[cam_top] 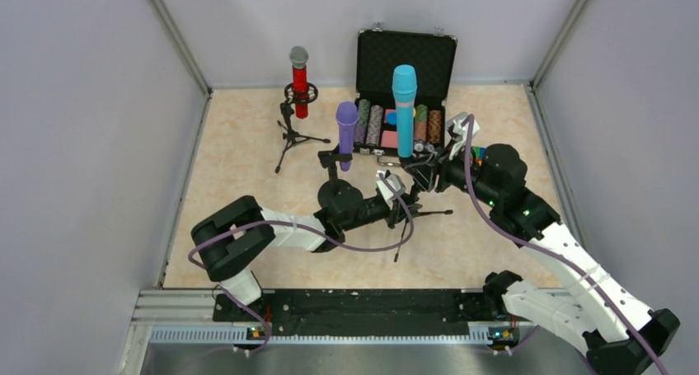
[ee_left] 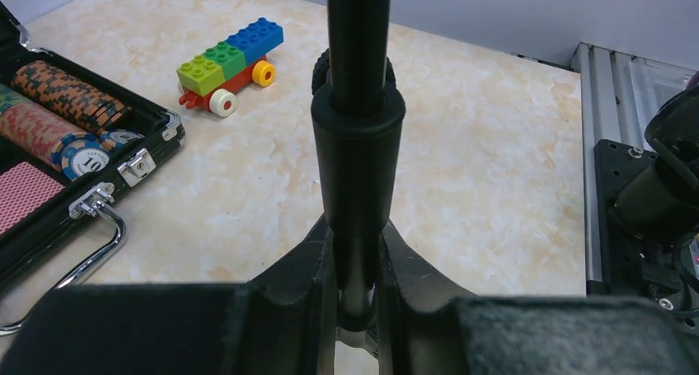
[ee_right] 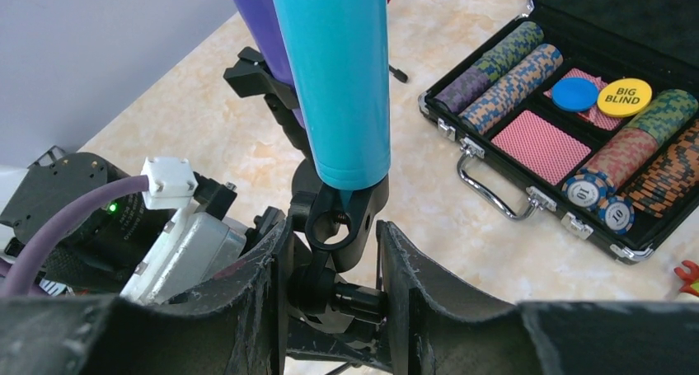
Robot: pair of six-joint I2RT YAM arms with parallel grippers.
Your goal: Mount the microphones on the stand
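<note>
The turquoise microphone (cam_top: 404, 111) stands upright in a black clip (ee_right: 342, 218) on a tripod stand (cam_top: 416, 217); it also shows in the right wrist view (ee_right: 338, 78). My right gripper (cam_top: 422, 174) (ee_right: 334, 251) is shut on the clip's pivot joint (ee_right: 350, 297) just below the microphone. My left gripper (cam_top: 396, 195) (ee_left: 356, 243) is shut on a black stand pole (ee_left: 356, 144). The purple microphone (cam_top: 346, 134) (ee_right: 255, 21) sits in another clip just left of the turquoise one. The red microphone (cam_top: 298, 80) sits in a third tripod stand (cam_top: 293, 132) at the back left.
An open black poker-chip case (cam_top: 404, 58) (ee_right: 577, 119) (ee_left: 58, 144) stands at the back, right behind the turquoise microphone. A toy brick car (ee_left: 231, 66) lies on the table to the right of the case. Grey walls enclose the table on three sides.
</note>
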